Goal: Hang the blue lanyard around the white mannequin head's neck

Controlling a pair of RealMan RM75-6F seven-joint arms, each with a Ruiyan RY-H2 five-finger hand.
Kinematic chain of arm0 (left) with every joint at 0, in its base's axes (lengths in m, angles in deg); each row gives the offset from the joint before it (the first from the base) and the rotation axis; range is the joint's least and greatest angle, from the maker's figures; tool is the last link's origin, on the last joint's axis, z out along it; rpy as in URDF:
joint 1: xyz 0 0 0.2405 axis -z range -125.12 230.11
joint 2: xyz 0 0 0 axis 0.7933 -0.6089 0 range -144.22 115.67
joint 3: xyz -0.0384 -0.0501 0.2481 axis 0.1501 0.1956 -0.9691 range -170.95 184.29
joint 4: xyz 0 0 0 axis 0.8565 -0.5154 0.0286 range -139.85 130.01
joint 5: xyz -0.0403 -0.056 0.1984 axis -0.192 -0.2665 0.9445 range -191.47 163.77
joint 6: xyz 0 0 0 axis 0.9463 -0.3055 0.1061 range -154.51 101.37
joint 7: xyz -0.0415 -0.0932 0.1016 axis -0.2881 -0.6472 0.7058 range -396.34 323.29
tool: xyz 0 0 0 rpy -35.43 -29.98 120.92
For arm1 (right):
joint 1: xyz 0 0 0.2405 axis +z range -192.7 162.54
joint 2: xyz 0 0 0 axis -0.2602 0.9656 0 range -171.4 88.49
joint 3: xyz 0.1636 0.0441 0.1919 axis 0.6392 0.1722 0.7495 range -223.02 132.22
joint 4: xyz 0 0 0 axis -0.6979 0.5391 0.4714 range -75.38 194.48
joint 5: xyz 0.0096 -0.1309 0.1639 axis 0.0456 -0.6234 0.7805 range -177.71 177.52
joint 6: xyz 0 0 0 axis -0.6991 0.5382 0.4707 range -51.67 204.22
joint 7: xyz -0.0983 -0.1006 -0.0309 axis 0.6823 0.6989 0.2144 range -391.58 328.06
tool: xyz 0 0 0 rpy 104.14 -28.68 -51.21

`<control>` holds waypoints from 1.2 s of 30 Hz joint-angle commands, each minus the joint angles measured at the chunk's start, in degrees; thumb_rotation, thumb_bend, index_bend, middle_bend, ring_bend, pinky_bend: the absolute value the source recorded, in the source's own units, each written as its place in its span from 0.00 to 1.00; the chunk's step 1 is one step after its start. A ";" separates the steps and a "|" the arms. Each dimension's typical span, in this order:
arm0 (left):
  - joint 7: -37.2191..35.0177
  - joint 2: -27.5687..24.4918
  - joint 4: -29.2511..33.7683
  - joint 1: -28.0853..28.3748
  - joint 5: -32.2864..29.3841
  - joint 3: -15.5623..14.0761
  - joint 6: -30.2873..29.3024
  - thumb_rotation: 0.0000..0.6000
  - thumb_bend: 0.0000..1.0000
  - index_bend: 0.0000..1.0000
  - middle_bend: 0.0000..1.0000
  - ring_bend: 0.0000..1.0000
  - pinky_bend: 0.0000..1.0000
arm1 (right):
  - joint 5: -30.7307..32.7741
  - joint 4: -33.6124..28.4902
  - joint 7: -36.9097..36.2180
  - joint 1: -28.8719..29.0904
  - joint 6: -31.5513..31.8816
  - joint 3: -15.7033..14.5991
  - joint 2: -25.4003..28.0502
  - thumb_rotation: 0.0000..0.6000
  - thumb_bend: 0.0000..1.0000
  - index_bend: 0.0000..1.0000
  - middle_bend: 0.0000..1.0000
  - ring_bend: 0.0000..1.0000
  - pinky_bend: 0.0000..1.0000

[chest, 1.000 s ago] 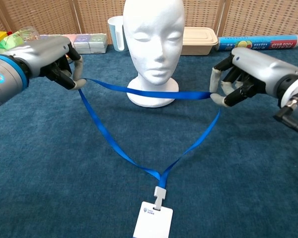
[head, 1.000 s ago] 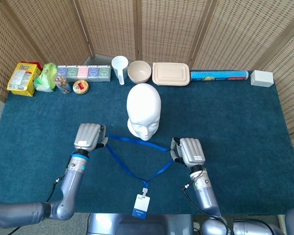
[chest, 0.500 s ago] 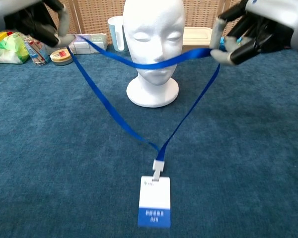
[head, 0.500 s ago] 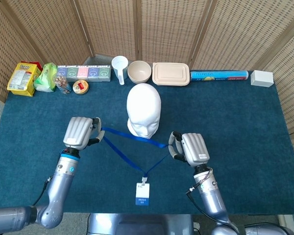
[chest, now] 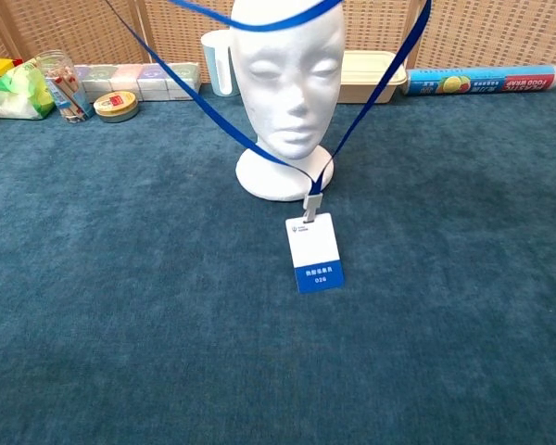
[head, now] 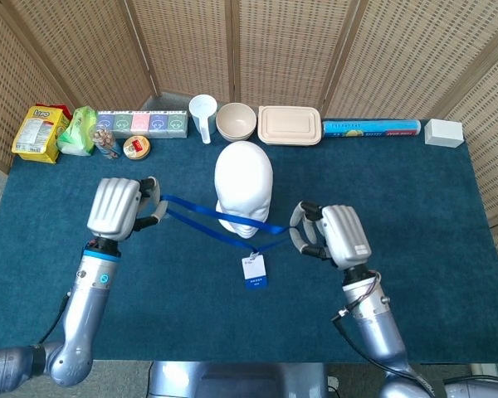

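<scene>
The white mannequin head (head: 243,186) stands upright mid-table, facing me (chest: 287,83). The blue lanyard (head: 220,218) is stretched between my hands in front of its face. My left hand (head: 116,207) pinches the strap's left end, and my right hand (head: 336,235) pinches the right end. In the chest view both hands are above the frame. There the lanyard's upper strand (chest: 259,19) crosses the forehead, and two strands run down to the clip. The white and blue badge (chest: 315,252) hangs low in front of the base (head: 254,271).
Along the back edge stand snack bags (head: 40,131), a row of small boxes (head: 141,123), a tin (head: 137,148), a white cup (head: 202,116), a bowl (head: 236,121), a lidded container (head: 290,125), a wrap roll (head: 371,128) and a white box (head: 443,133). Wicker screens close off the rear.
Both hands have risen, passing out of the top of the chest view. The lanyard went up from chin height to the forehead, and the badge swung in towards the base.
</scene>
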 commanded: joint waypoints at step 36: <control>-1.48 -0.21 -9.60 9.18 -16.41 6.50 5.25 0.92 0.40 0.69 1.00 1.00 1.00 | 19.41 15.95 -9.29 14.02 -12.00 10.10 6.59 0.99 0.48 0.63 0.84 1.00 1.00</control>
